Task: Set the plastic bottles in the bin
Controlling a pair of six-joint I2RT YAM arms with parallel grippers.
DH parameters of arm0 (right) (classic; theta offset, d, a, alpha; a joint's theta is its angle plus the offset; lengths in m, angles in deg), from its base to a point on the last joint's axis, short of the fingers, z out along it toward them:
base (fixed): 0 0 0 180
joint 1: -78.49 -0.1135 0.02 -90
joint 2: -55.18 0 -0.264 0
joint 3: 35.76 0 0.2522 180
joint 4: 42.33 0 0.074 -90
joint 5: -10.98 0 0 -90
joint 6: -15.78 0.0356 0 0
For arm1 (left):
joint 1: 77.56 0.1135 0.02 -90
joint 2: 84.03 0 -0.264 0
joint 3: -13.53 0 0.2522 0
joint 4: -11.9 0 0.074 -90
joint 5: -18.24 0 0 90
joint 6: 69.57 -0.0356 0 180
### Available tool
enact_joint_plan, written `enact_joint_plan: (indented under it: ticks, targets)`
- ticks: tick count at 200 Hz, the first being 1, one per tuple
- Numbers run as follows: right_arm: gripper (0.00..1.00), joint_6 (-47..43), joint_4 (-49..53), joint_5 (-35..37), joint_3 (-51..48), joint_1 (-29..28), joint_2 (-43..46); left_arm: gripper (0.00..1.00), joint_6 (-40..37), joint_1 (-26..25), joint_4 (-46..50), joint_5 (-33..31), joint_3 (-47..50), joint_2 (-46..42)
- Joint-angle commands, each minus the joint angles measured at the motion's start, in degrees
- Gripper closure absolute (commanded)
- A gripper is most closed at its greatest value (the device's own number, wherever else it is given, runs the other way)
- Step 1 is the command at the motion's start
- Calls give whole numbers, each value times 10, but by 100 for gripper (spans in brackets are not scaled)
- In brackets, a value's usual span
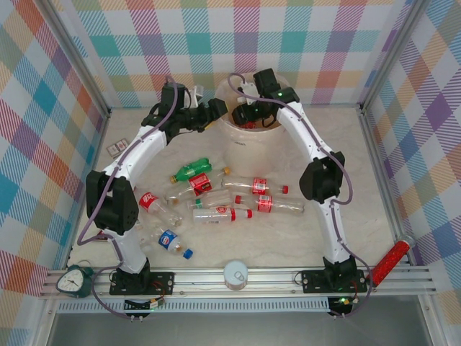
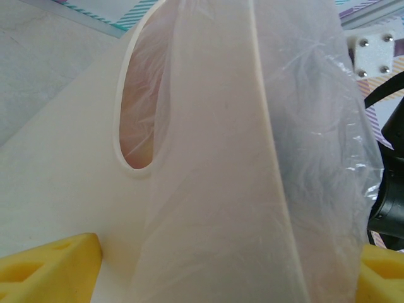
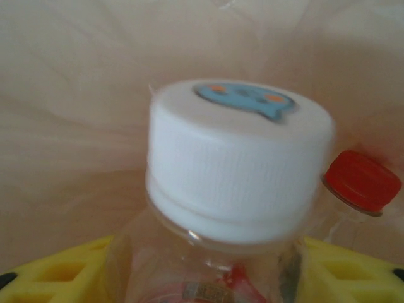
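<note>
At the far middle of the table [image 1: 288,241] stands the bin [image 1: 251,153], cream, round and lined with a thin clear bag; down inside the bin's mouth reaches the right gripper [image 1: 246,114], and in the right wrist view a clear bottle with a white cap [image 3: 240,164] sits between its yellow fingers [image 3: 57,271], neck upward, the cap blurred; whether the fingers are pinching that bottle I cannot tell; beside it, inside the bin, shows the red cap [image 3: 362,181] of another bottle against the bag; at the bin's left rim is the left gripper [image 1: 217,110], whose yellow fingers [image 2: 50,268] stand wide apart on either side of the bag-covered rim, next to an oval handle hole [image 2: 140,107] in the bin's wall; whether they press on the rim I cannot tell; in front of the bin, on the near side, the remaining plastic bottles [image 1: 220,213] lie on their sides in a loose cluster, most clear with red labels and caps, a green bottle [image 1: 191,171] nearest the bin's left side and a blue-capped bottle [image 1: 173,243] farthest from it; well nearer than the bin, at the table's front rail, stands a white-lidded jar [image 1: 235,274]; far to the bin's near left sits a teal alarm clock [image 1: 72,281], and far to its near right lies a red cylinder [image 1: 390,263].
</note>
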Motion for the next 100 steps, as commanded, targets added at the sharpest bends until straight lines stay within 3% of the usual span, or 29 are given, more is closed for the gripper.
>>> enact_joint_plan:
  ticks: [1, 29, 79, 87, 91, 100]
  targets:
    - [32, -12, 4, -1, 5, -2, 22, 18, -11, -14, 81, -12, 6, 27]
    - [20, -44, 6, -1, 7, -2, 55, 18, -15, -14, 88, -13, 0, 29]
    - [10, -82, 38, -6, 5, -2, 130, 17, -23, -14, 94, -7, 1, 34]
    - [7, -90, 44, -4, 5, -2, 146, 17, -23, -14, 95, -6, 2, 34]
    - [0, -95, 47, -3, 4, -2, 152, 17, -24, -14, 94, -6, 2, 34]
    - [1, -107, 53, 3, 3, -2, 169, 17, -24, -14, 94, -3, 2, 35]
